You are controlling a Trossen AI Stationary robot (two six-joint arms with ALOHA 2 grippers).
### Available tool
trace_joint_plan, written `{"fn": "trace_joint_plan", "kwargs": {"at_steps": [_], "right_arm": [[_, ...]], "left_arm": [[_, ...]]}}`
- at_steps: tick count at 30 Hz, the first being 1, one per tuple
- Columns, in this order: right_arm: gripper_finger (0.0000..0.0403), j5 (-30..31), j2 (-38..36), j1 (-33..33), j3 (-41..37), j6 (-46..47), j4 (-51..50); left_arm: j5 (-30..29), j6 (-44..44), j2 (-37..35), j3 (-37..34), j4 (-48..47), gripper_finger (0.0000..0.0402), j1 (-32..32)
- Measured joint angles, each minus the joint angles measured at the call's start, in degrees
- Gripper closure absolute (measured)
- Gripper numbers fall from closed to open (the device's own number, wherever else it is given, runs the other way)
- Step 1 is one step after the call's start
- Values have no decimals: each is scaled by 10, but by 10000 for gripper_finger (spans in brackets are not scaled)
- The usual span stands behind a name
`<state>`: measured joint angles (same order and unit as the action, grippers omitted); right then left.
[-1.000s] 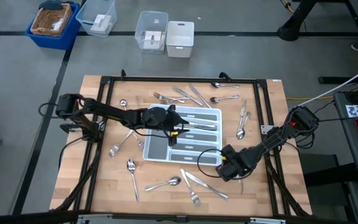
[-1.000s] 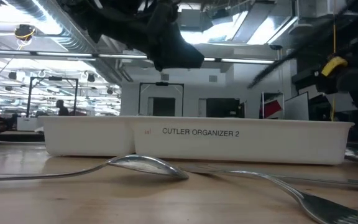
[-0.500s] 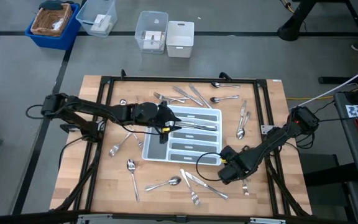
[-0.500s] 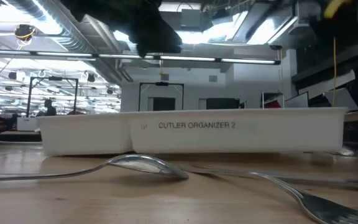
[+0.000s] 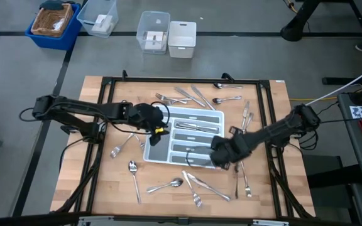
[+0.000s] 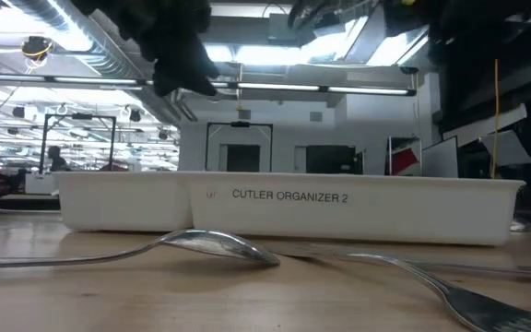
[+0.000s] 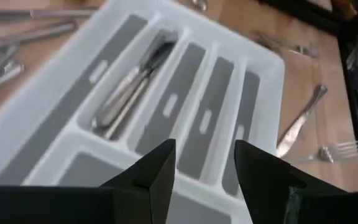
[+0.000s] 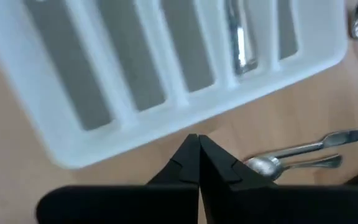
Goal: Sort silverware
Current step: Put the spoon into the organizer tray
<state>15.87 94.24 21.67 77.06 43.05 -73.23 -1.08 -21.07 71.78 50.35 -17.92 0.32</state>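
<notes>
The silverware lies scattered on the wooden table around a white tray (image 5: 184, 135) with grey compartments: forks and knives by the far edge (image 5: 181, 97), a spoon (image 5: 171, 184), a knife (image 5: 203, 185) and a fork (image 5: 195, 198) on the near side. Knives lie in one tray compartment (image 7: 129, 87). My left gripper (image 5: 161, 125) (image 7: 204, 162) hovers open over the tray's left end. My right gripper (image 5: 213, 152) (image 8: 199, 162) is shut and empty, raised over the tray's near right corner.
More silverware (image 5: 244, 129) lies right of the tray and near the right edge (image 5: 241, 182). The low view shows a spoon (image 6: 219, 244) and a fork (image 6: 468, 300) in front of the tray (image 6: 293, 207). A black frame (image 5: 105, 85) rims the table; bins (image 5: 168, 34) stand beyond it.
My left gripper has drawn back toward the table's left, from over the tray's middle to its left end. My right gripper has moved from the near right of the table toward the far edge and left, up to the tray's near right corner.
</notes>
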Motion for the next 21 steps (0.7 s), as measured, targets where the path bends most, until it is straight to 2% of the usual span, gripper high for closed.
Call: {"fn": "trace_joint_plan", "kwargs": {"at_steps": [3, 7, 15, 18, 21], "right_arm": [[401, -24, 0, -38, 0, -38, 1], [401, -120, 0, -69, 0, -23, 1], [400, -260, 0, -55, 0, 184, 0], [400, -274, 0, -18, 0, 278, 1], [400, -258, 0, 37, 0, 395, 7]], "left_arm": [[0, -11, -2, 0, -32, 247, -8], [0, -11, -2, 0, -52, 247, -21], [0, -1, -2, 0, -55, 247, -34], [0, 2, -2, 0, -55, 247, -33], [0, 2, -2, 0, -55, 247, -33]]}}
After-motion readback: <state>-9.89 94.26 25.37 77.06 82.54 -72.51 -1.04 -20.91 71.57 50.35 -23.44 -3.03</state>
